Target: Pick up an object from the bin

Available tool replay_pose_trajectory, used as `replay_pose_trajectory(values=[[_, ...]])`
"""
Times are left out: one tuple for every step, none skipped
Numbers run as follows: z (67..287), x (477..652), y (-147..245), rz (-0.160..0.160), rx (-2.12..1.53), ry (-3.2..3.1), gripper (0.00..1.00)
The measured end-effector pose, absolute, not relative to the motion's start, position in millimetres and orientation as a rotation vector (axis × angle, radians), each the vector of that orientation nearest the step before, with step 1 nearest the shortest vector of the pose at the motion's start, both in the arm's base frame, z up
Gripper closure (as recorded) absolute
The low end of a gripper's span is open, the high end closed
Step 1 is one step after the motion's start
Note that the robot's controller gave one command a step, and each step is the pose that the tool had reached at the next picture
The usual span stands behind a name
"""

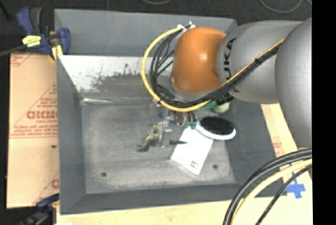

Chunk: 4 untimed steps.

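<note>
Nearest the front wall of the bin (73, 166), a white rectangular card or packet (192, 154) is lying flat, right of the floor's middle. Just beyond it, a small olive-green object (149, 141), perhaps a sprig or toy figure, is resting near the middle. The gripper (163, 129) is hanging low right beside it, under the arm's orange cover (197, 59). I cannot tell whether the jaws are open, closed or touching it. Toward the right wall, a black oval hairbrush (216, 127) is lying. Nothing is looking lifted, so I judge the pick not yet done, with grasping and raising left.
</note>
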<state>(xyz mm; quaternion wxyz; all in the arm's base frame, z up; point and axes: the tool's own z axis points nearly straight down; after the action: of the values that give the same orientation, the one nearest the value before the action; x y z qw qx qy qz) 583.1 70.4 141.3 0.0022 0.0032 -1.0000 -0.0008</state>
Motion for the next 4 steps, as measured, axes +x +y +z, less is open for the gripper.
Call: replay_pose_trajectory(values=[[146,584.6,70,-0.004,0.008,-3.145,0.0],[149,589.0,23,-0.002,0.001,-3.147,0.0],[70,582.9,42,-0.003,-0.064,-3.141,1.0],[70,582.9,42,-0.003,-0.064,-3.141,1.0]])
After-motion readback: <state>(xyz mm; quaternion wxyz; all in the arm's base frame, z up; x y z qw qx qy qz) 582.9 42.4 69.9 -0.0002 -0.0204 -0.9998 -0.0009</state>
